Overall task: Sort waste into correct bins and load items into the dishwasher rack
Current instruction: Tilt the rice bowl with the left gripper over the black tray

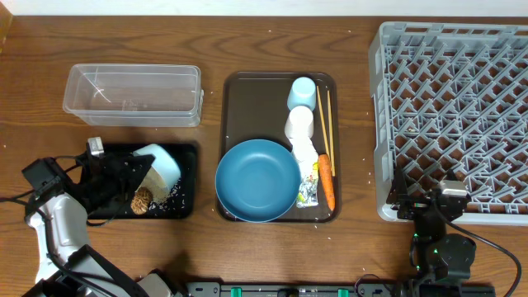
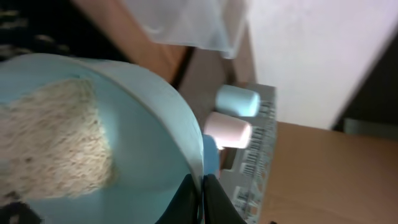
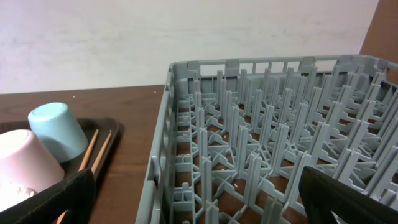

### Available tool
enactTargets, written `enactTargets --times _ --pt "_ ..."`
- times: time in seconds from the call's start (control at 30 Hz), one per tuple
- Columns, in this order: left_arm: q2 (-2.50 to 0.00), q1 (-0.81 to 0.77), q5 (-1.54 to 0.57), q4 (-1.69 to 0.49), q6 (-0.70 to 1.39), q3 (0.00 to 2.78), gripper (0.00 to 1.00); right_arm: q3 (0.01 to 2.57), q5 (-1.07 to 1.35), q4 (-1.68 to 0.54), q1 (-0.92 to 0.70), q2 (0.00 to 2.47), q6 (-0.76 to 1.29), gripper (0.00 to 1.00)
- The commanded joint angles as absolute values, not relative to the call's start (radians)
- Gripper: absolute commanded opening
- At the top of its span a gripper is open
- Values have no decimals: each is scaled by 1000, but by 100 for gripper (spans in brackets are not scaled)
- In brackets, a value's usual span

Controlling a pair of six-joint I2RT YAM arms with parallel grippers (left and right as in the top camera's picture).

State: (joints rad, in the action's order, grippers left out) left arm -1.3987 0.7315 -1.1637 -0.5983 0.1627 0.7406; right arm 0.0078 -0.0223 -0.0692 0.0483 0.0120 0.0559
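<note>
- The left tool (image 2: 202, 198) is pressed together on the rim of the small pale-blue bowl (image 2: 124, 143). One finger is inside the rim and one outside, and the bowl is held tipped on its side.
- A grainy, pale patch sits on the bowl's inner wall, just left of the tool in the wrist view. It may be rice, but I cannot tell.
- Directly under the tool and the held bowl lies the shallow black tray (image 1: 186, 153).
- In that tray, the small brown food lump (image 1: 142, 200) and the loose white rice (image 1: 173, 198) lie just beside the bowl's mouth, on the tool's near side.
- Beyond the left tool, the clear plastic tub (image 1: 132, 95) stands upright on the wooden surface (image 1: 247, 33), apart from the black tray.
- Out to the left tool's right is the brown serving tray (image 1: 235, 91). The large dark-blue plate (image 1: 257, 180) is the thing on it nearest that tool.
- Past the plate lie the crumpled wrapper (image 1: 307, 177) and the orange carrot (image 1: 327, 181), side by side.
- Farther along the tray are the whitish-pink cup (image 1: 299, 124), the light-blue cup (image 1: 302, 92) and the thin wooden chopsticks (image 1: 324, 120).
- The right tool (image 3: 198, 190) is spread wide and holds nothing.
- Straight ahead of the right tool, at its fingertips, are the prongs of the grey dishwasher rack (image 3: 267, 124).
- The two cups and the chopsticks lie off to the right tool's left, apart from it.
</note>
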Motion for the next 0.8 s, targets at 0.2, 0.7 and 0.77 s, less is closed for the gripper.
enactTargets --times 0.2,0.7,0.77 --pt "-1387 736 -953 -622 185 735 6 6 -26 -72 59 7 54 99" --pt "-1387 733 -860 -647 184 735 38 6 -26 -72 59 7 54 99" --pt "-1387 733 -840 -646 184 735 44 6 -26 -72 59 7 54 99"
